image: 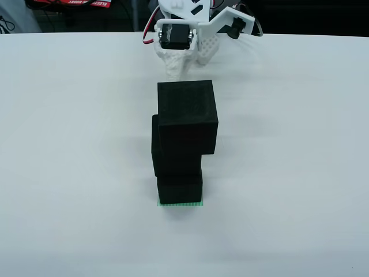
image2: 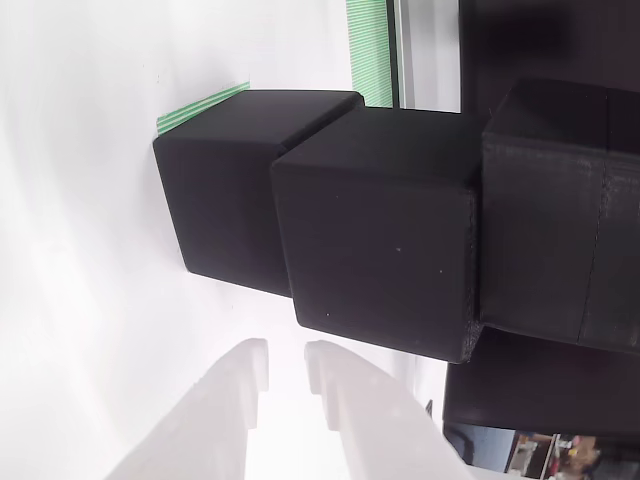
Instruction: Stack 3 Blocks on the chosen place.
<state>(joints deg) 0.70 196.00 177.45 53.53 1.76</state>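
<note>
We are looking at three black cubes already stacked on the green striped patch, which sits on the white table. In the overhead view the bottom cube is covering nearly all of the patch, the middle cube is sitting shifted to the left, and the top cube is overhanging to the right.

We are judging the stack to be at risk: each layer is offset from the one below, so a brush from the arm as it moves near, or a knock to the table, could be tipping the top cube off its right edge.

In the rotated wrist view, the gripper is sitting just beside the stack, its white fingers slightly spread, a narrow gap between them, holding nothing and touching no cube.

The overhead view is giving us the sideways offsets and the arm's white body at the far edge of the table. The wrist view is giving us the steps between the cubes' faces and the clearance between fingertips and stack.
</note>
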